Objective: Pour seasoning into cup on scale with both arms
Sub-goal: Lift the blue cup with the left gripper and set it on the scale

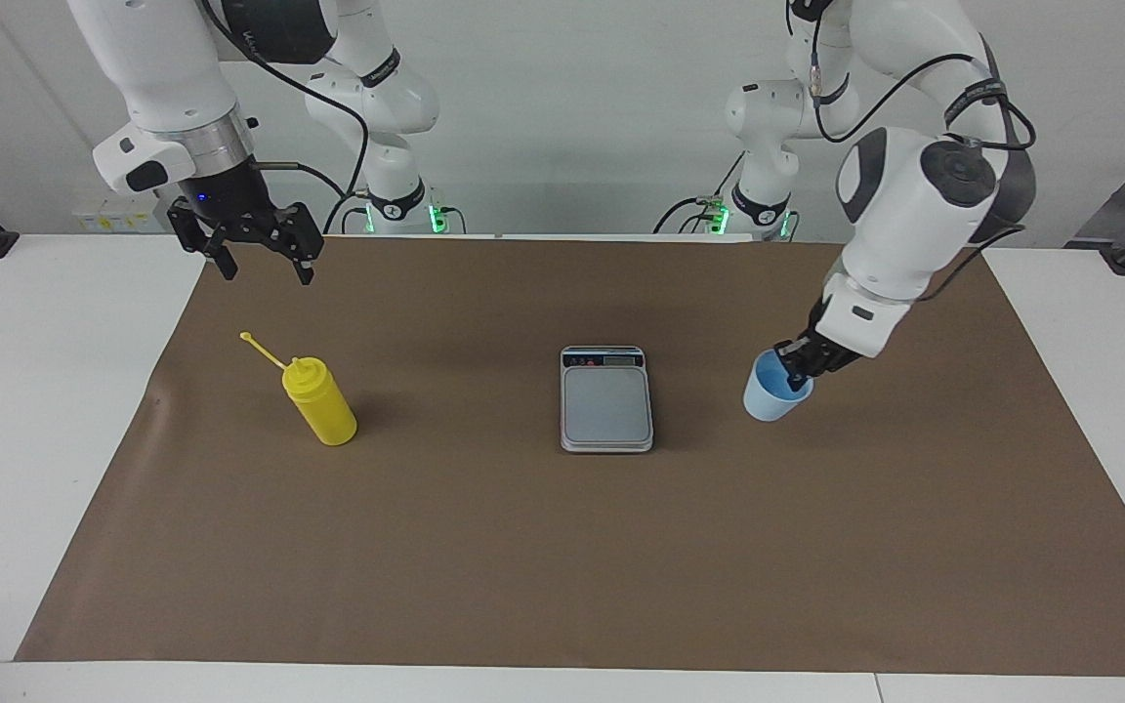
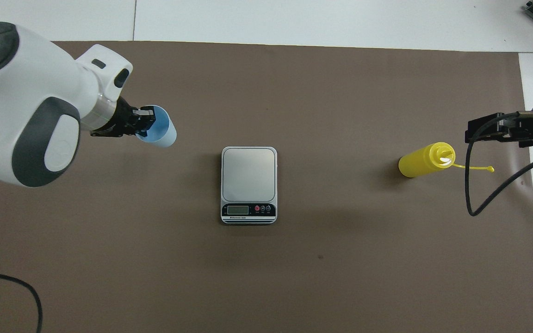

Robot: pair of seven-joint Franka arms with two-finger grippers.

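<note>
The light-blue cup [image 1: 770, 395] [image 2: 160, 132] hangs tilted over the mat, beside the scale on the left arm's side. My left gripper [image 1: 797, 376] [image 2: 144, 122] is shut on the cup's rim, one finger inside and one outside. The silver-grey scale [image 1: 606, 400] [image 2: 248, 173] lies at the middle of the mat with its plate bare. The yellow seasoning bottle [image 1: 320, 402] [image 2: 424, 160] stands toward the right arm's end, its cap strap hanging off the nozzle. My right gripper [image 1: 267, 275] [image 2: 472, 132] waits open in the air over the mat's corner, apart from the bottle.
A brown mat [image 1: 523, 566] covers most of the white table [image 1: 45, 410]. A black cable [image 2: 474, 203] loops down from the right arm beside the bottle. Another cable [image 2: 26, 291] hangs over the mat's edge from the left arm.
</note>
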